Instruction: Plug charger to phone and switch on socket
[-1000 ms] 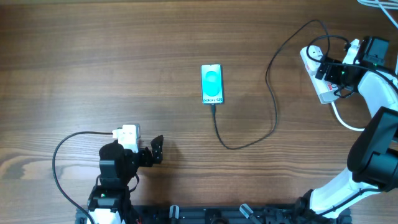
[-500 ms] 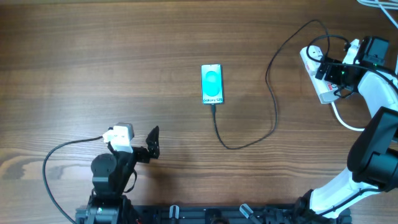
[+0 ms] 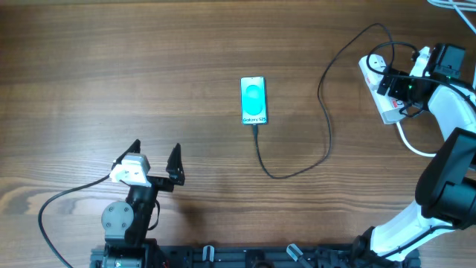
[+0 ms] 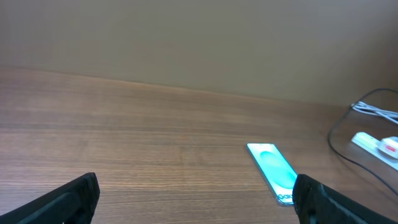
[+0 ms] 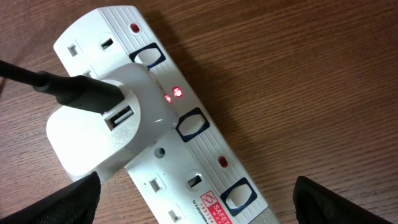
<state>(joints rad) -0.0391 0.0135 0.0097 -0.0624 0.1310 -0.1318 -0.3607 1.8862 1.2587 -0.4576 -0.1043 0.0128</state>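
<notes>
The phone (image 3: 253,100) lies flat mid-table with its teal screen up; it also shows in the left wrist view (image 4: 273,165). The black charger cable (image 3: 327,126) runs from the phone's bottom edge in a loop to its white plug (image 5: 93,134), which sits in the socket strip (image 5: 205,155). A red light (image 5: 178,93) glows beside the plug. My right gripper (image 5: 196,208) is open and hovers just over the strip (image 3: 374,74), holding nothing. My left gripper (image 3: 155,154) is open and empty near the front left, well short of the phone.
The strip's thick white cord (image 3: 407,143) trails toward the front right beside my right arm. Thin white cables (image 3: 454,7) lie at the far right corner. In the left wrist view the strip (image 4: 373,143) shows far right.
My left arm has risen and turned, its open fingers now pointing toward the far side. The right arm, phone and cable have not moved.
</notes>
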